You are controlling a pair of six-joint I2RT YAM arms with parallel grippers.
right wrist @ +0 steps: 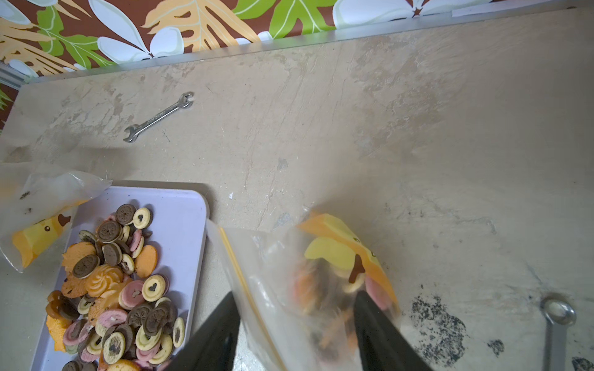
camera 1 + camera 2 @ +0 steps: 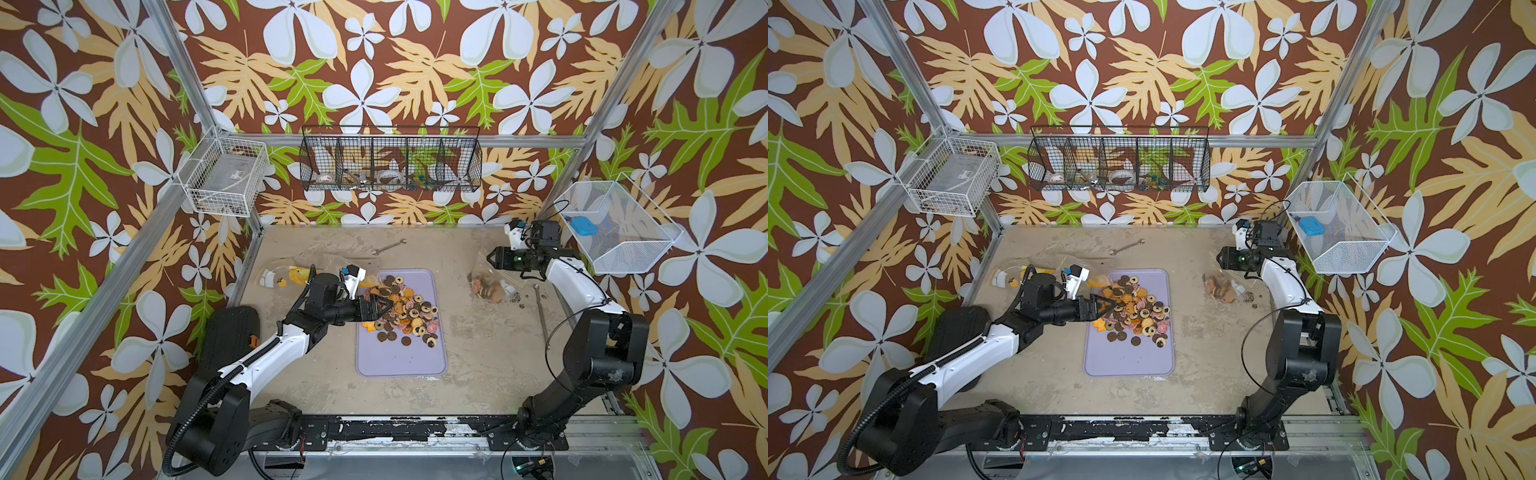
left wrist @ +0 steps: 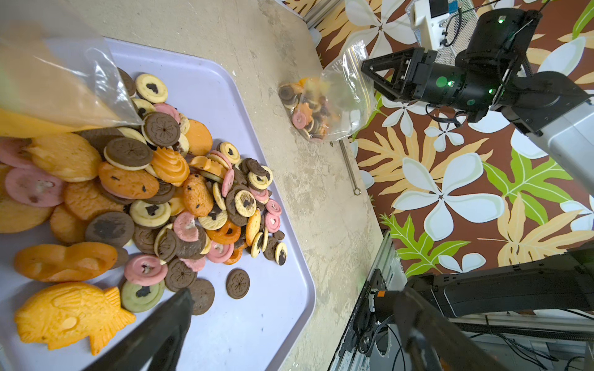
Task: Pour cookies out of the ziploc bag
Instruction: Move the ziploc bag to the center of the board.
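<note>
From where I'm standing, most of the cookies [image 2: 405, 309] are lying in a loose heap on the lavender tray [image 2: 401, 357] in the middle of the desk [image 2: 478, 357]. They are crowding the tray's far half: brown, tan, pink and orange rounds piled over one another, with a few dark ones lying loose at the near edge of the pile.

The left tool [image 2: 386, 306] is hovering over the left side of that heap with its jaws spread wide, gripping nothing. In the left wrist view one dark finger [image 3: 167, 321] is pointing in over the brown cookies, just beside an orange fish-shaped biscuit [image 3: 70, 314] at the tray's edge.

The ziploc bag [image 2: 486, 282] is resting on the desk to the right of the tray, apart from it. More cookies are showing through its clear plastic. The right tool [image 2: 489, 258] is sitting at the bag's far upper edge. In the right wrist view its two fingers [image 1: 376, 327] are straddling the bag, one on each side. The plastic is looking blurred there, so I cannot tell whether the tool is pinching the bag or only framing it.

A second clear bag [image 2: 291, 274] with a yellow label is lying at the tray's far left corner, one end overlapping the tray. A small wrench [image 2: 388, 246] is lying alone on the desk beyond the tray, towards the back wall.
</note>
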